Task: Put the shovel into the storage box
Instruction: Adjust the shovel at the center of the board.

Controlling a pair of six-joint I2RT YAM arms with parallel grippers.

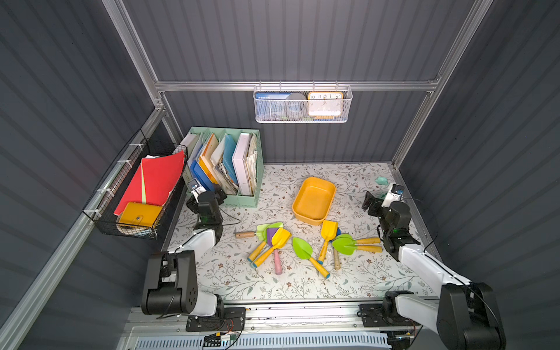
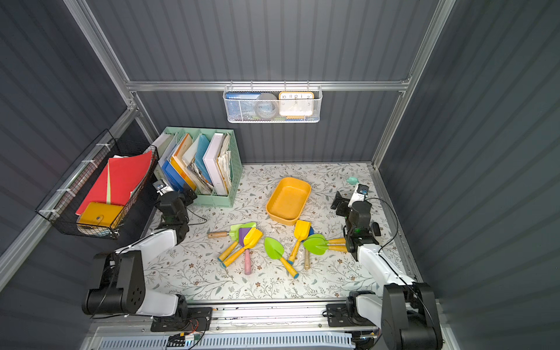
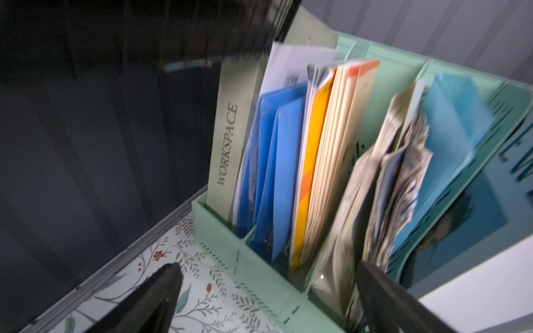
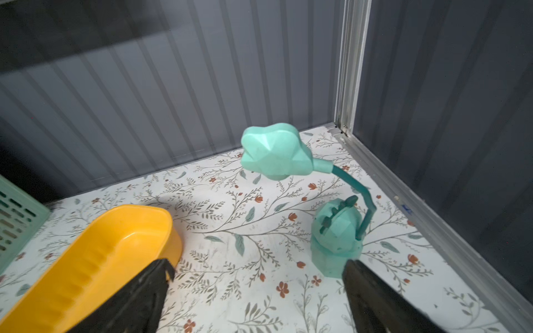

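With my left end effector (image 3: 268, 268) and right end effector (image 4: 258, 263) spread and empty, I'd pinch the probably light, stiff yellow shovel (image 1: 328, 235) by its handle.

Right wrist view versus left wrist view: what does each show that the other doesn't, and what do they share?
Only the right wrist view shows the storage box, its visible part empty, a teal lamp-shaped toy, and the open right gripper. Only the left wrist view shows the folders, a book marked WORKSPACE, and the open left gripper. Both show the mint-green file organizer, the floral table cover and dark ribbed walls. Neither shows the shovels, which appear in both top views.
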